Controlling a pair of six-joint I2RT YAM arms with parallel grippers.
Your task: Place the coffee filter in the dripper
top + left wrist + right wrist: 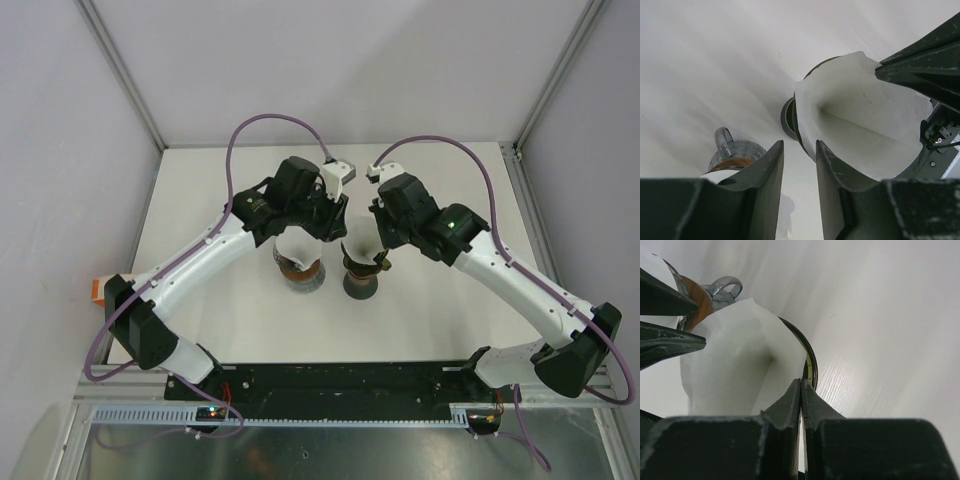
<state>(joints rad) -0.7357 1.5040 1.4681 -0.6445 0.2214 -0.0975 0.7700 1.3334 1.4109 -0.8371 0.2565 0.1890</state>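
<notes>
The white paper coffee filter (pixel 860 110) stands opened as a cone inside the dark dripper (pixel 788 117), its edges rising above the rim. From above, the dripper (pixel 360 285) sits mid-table with the filter (pixel 357 246) in its mouth. My right gripper (pixel 801 380) is shut on the right edge of the filter (pixel 735 365), just inside the dripper's rim (pixel 810 360). My left gripper (pixel 799 142) is open with nothing between its fingers; its right finger is close beside the filter's left edge. In the top view the left gripper (pixel 325 225) and right gripper (pixel 380 250) flank the dripper.
A metal holder with a handle (pixel 734 152) stands just left of the dripper; in the top view it (pixel 298 268) has more white filters in it, under the left wrist. An orange object (pixel 97 290) lies at the table's left edge.
</notes>
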